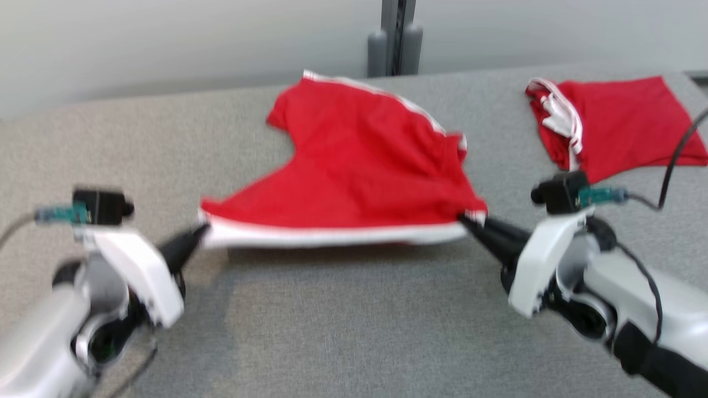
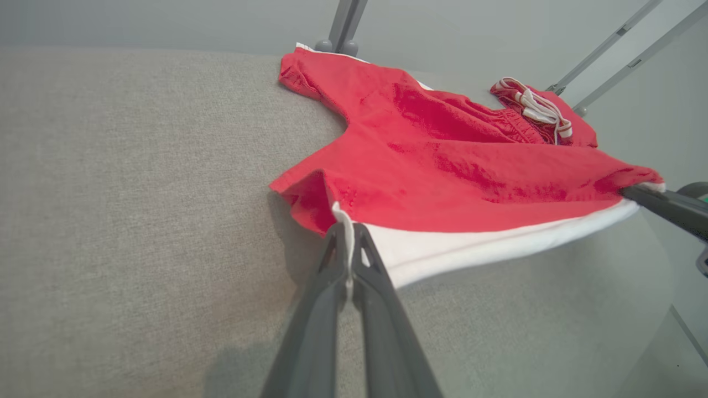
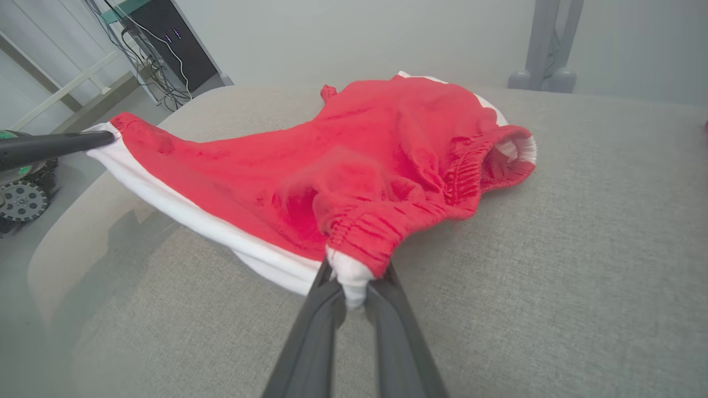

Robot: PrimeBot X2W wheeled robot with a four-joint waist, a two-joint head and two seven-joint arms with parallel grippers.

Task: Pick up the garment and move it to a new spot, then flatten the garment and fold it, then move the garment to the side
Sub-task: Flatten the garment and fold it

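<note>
In the centre of the frame the red shorts (image 1: 359,166) lie with their near edge lifted off the grey table (image 1: 354,331), the left gripper (image 1: 202,231) and right gripper (image 1: 463,218) each pinching a white-trimmed corner, probably to draw the cloth taut for flattening.

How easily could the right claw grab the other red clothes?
Probably not right now. The right claw is shut on a corner of the stretched garment. The other red clothes lie nearby on the table, so letting go first might work.
</note>
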